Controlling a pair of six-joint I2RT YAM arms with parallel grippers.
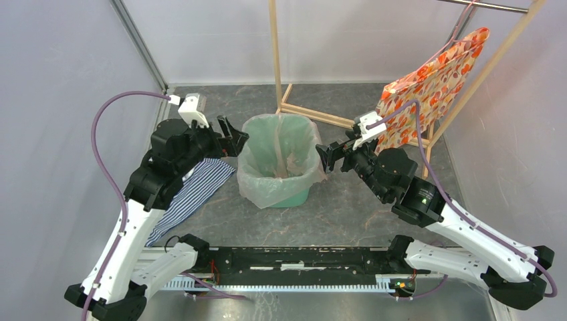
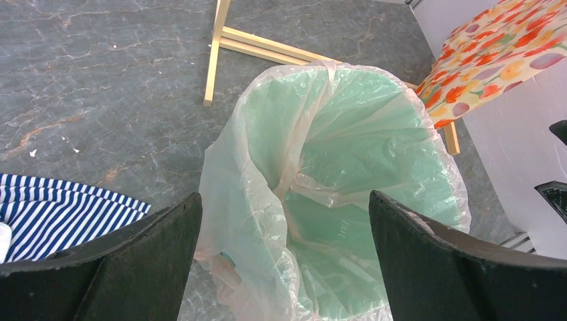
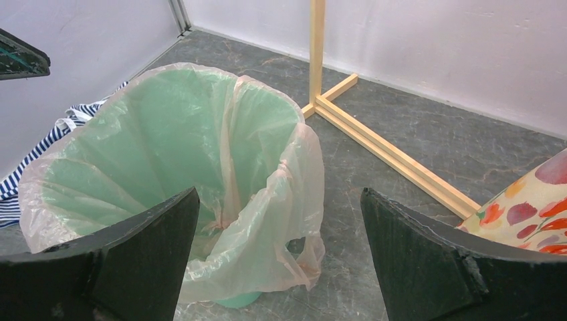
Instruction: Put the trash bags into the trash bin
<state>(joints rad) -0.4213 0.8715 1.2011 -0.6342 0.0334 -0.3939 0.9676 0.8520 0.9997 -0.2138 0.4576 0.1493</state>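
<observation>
The mint-green trash bin [image 1: 294, 197] stands mid-table, lined with the pale-pink translucent trash bag [image 1: 257, 180], whose edge is folded over the rim and hangs down the outside. The bag also shows in the left wrist view [image 2: 247, 200] and the right wrist view [image 3: 281, 221], where a handle loop dangles near the bin's base [image 3: 237, 301]. My left gripper [image 1: 235, 142] is open and empty just left of the rim. My right gripper [image 1: 329, 155] is open and empty just right of the rim. Neither touches the bag.
A blue-white striped cloth [image 1: 194, 190] lies left of the bin under the left arm. A wooden rack [image 1: 314, 114] stands behind the bin, with an orange floral bag [image 1: 428, 87] hanging at the right. White walls enclose the table.
</observation>
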